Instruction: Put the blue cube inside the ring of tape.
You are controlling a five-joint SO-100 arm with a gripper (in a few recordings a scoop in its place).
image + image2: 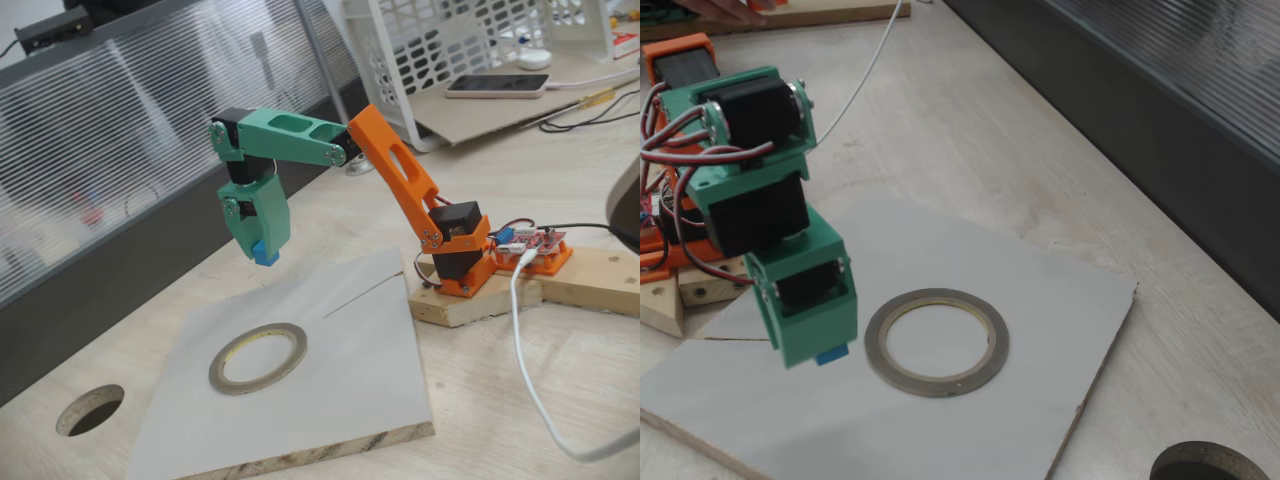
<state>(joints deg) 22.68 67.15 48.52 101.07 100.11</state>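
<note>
Pick-and-place task at mid-course. The green two-finger hand [262, 243] is clenched on the tiny sky-blue plastic cube [266, 256], which protrudes from the fingertips and hangs in the air, clear of the grey board [340, 370] below. The flat grey-brown ring of tape [258, 357], with its yellowish inner edge and wide open centre, lies flat on that board and holds nothing. In a fixed view, the blue cube [832, 354] appears at about 9 o'clock of the ring of tape [936, 341], just outside its band. Judged from this, pickup and lift are done; remaining are a short carry over the open centre, descent and release. The dark round hole [90, 409] in the wooden bench [560, 390] is not the target.
</note>
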